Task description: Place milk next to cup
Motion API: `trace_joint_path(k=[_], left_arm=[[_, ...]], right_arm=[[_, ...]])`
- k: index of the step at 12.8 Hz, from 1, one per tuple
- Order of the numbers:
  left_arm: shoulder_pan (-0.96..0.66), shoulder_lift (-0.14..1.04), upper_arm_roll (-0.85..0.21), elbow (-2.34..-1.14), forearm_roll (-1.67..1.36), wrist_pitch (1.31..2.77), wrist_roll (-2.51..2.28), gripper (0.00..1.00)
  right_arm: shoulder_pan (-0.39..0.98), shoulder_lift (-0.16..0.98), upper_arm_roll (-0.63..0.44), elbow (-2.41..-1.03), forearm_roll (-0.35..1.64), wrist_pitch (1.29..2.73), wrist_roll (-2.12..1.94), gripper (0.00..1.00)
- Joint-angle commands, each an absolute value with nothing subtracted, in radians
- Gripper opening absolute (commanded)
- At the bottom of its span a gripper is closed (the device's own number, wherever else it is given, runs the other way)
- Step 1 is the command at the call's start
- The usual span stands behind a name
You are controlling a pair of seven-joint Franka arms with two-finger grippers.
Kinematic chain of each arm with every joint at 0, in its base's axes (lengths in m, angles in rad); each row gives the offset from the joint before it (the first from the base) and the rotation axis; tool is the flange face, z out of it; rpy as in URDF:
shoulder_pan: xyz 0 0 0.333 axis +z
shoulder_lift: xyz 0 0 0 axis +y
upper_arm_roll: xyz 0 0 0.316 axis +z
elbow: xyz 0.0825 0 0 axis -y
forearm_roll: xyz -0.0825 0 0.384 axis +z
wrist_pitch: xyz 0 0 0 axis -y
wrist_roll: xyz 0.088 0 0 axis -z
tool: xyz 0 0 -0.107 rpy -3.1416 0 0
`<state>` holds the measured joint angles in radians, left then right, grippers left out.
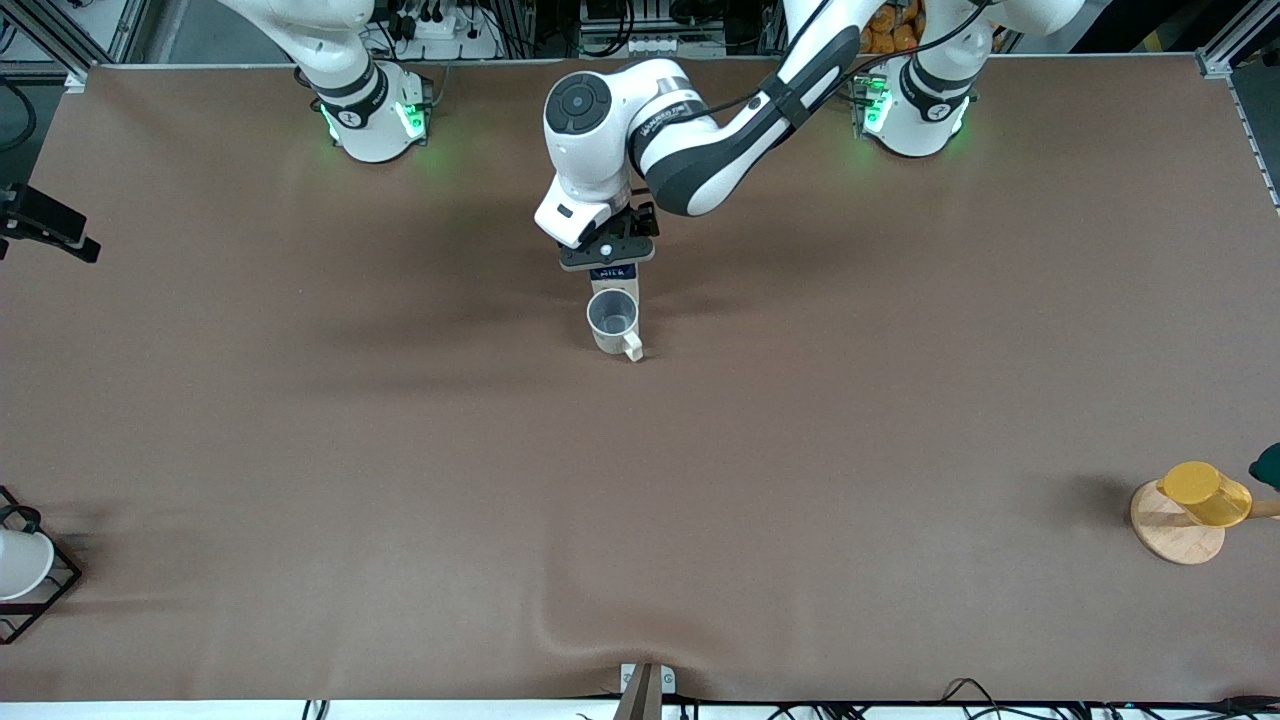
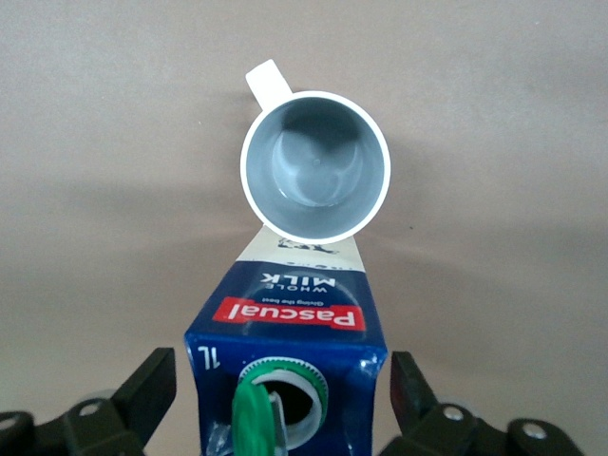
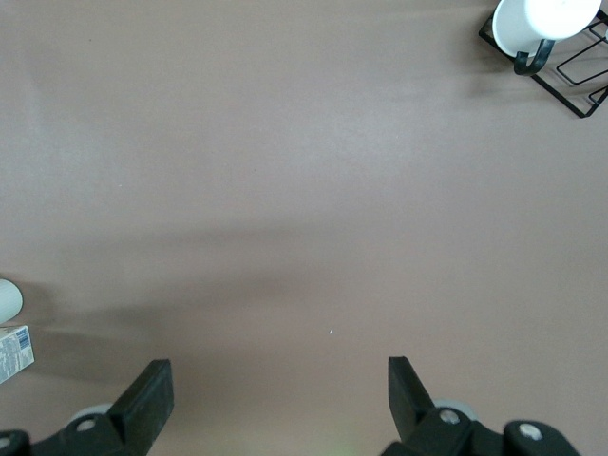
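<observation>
The milk (image 2: 285, 328), a dark blue carton with a green cap and red label band, stands on the table. It is right beside the cup (image 2: 315, 163), a cream-white mug with a grey inside. In the front view the milk (image 1: 613, 272) is just farther from the camera than the cup (image 1: 612, 318) and mostly hidden under my left gripper (image 1: 608, 250). My left gripper (image 2: 285, 380) is open, its fingers (image 2: 157, 385) astride the carton with small gaps. My right gripper (image 3: 280, 375) is open and empty over bare table. The right arm waits.
A yellow cup (image 1: 1205, 495) hangs on a wooden mug stand near the left arm's end. A white cup in a black wire rack (image 1: 20, 565) sits at the right arm's end, also in the right wrist view (image 3: 541, 24). A brown cloth (image 1: 640, 500) covers the table.
</observation>
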<state>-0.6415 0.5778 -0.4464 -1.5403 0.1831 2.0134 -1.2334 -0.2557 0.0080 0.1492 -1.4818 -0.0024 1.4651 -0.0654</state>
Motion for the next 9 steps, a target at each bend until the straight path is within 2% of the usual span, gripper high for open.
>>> trace_joint_path(k=[1, 6, 9], left_arm=[[-0.649, 0.525, -0.445, -1.525, 0.206, 2.002, -1.246, 1.00], [-0.525, 0.277, -0.436, -1.526, 0.193, 1.867, -1.233, 1.00], [-0.358, 0.169, -0.437, -1.525, 0.193, 1.812, -1.183, 1.00]], right_arm=[[-0.253, 0.003, 0.149, -1.471, -0.002, 1.425, -0.067, 1.00], [-0.239, -0.002, 0.152, -1.476, 0.018, 1.422, 0.000, 1.00], [-0.216, -0.002, 0.152, -1.476, 0.018, 1.420, 0.006, 1.00]])
